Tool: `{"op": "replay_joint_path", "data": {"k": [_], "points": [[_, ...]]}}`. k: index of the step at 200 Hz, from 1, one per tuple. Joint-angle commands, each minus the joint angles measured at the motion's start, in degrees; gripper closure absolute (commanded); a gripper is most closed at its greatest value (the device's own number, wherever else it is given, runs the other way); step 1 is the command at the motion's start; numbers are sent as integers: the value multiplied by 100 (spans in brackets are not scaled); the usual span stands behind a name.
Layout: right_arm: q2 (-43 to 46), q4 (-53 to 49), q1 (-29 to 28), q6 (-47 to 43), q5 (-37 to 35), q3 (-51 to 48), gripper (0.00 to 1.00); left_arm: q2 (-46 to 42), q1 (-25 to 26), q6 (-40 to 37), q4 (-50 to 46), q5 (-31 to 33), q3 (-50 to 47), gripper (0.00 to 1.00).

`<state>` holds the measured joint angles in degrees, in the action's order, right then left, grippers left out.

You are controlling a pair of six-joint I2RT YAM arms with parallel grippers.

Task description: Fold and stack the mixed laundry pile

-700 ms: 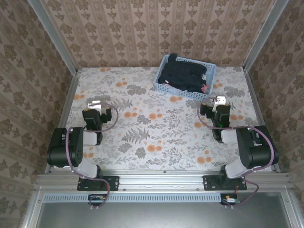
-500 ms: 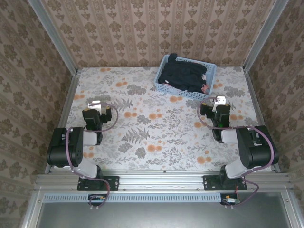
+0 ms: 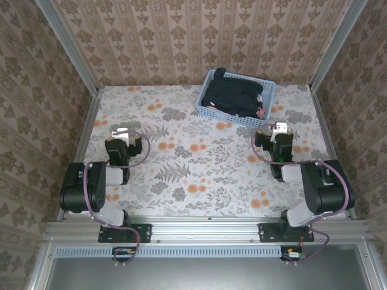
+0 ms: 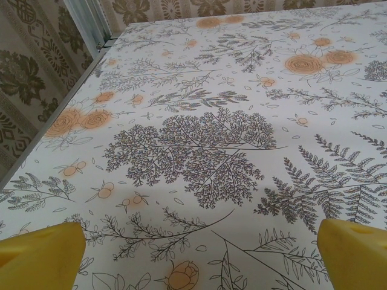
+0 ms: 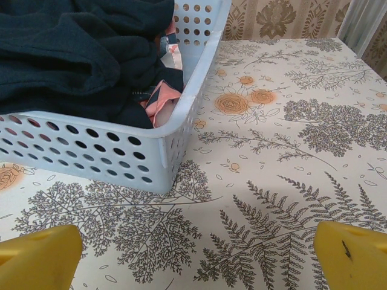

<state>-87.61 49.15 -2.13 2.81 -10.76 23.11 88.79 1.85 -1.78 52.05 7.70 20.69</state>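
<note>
A dark navy T-shirt [image 3: 233, 96] fills the light blue lattice basket [image 5: 91, 142], with a pink garment [image 5: 158, 99] tucked at its corner. The left gripper [image 4: 196, 254] and right gripper [image 5: 193, 260] gape empty over the floral table [image 3: 199, 157].

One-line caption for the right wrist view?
Open right claw faces a blue basket holding a dark T-shirt and pink garment.

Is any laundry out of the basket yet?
No, the T-shirt and the pink garment both lie inside the basket.

Navy T-shirt [image 5: 72, 48], pale-blue basket [image 5: 91, 148]
</note>
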Motion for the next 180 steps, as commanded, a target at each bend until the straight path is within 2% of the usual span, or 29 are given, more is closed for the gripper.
{"op": "replay_joint_path", "data": {"k": [1, 31, 42, 52, 80, 111, 124, 140, 162, 180], "points": [[5, 156, -6, 62, -57, -70, 0, -26, -32, -33, 13, -85, 142, 0], [269, 27, -34, 140, -342, -112, 0, -241, 58, -87, -116, 105, 153, 0], [319, 299, -121, 42, -436, -269, 0, -562, 189, -158, -563, 325, 258, 0], [530, 184, -244, 3, -810, -305, 0, -816, 315, -210, -1012, 645, 410, 0], [1785, -2255, -262, 400, -1172, 324, 0, -1288, 625, -220, -1743, 1373, 771, 0], [2328, -4044, -240, 1133, -1307, 1042, 0, -1404, 771, 632, -2448, 1102, 1330, 0], [2131, -5025, -179, 1656, -1310, 1700, 0, -1262, 1039, 756, -2973, 1102, 1773, 0], [1526, -6187, -6, 1988, -879, 2711, 1, -972, 1403, 899, -3582, 1104, 2349, 0], [294, -7096, 283, 1973, 186, 4034, 12, -626, 1860, 1023, -4061, 1021, 2876, 0], [-695, -7659, 345, 1899, 663, 5062, 22, -449, 2107, 1224, -4246, 994, 3066, 0]]}}
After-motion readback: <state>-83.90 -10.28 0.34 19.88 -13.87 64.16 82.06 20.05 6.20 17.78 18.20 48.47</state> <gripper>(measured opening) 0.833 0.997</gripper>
